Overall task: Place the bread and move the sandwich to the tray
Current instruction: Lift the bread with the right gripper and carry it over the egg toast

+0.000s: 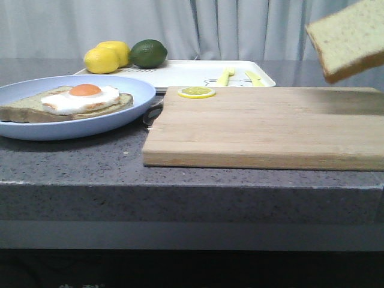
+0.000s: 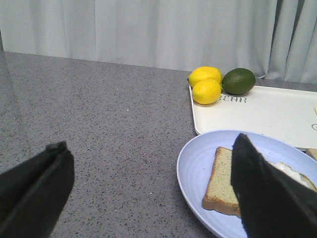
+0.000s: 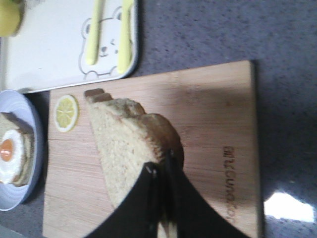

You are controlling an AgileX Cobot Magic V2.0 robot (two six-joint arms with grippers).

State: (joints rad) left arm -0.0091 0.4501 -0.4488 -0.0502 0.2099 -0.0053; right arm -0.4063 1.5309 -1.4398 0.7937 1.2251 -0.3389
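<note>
The bread (image 1: 348, 39) hangs tilted in the air at the upper right, above the wooden cutting board (image 1: 264, 126). My right gripper (image 3: 161, 171) is shut on the bread (image 3: 126, 144) by its edge; the gripper itself is out of the front view. The sandwich (image 1: 66, 103), toast with a fried egg, lies on the round light-blue plate (image 1: 120, 117) at the left. My left gripper (image 2: 148, 191) is open and empty, well above the counter beside the plate (image 2: 195, 168). The white tray (image 1: 192, 73) lies behind the board.
Two lemons (image 1: 108, 57) and a lime (image 1: 148, 53) sit at the tray's far left corner. Yellow cutlery (image 1: 237, 77) lies on the tray. A lemon slice (image 1: 196, 92) lies on the board's far left corner. The grey counter's front edge (image 1: 192, 186) is near.
</note>
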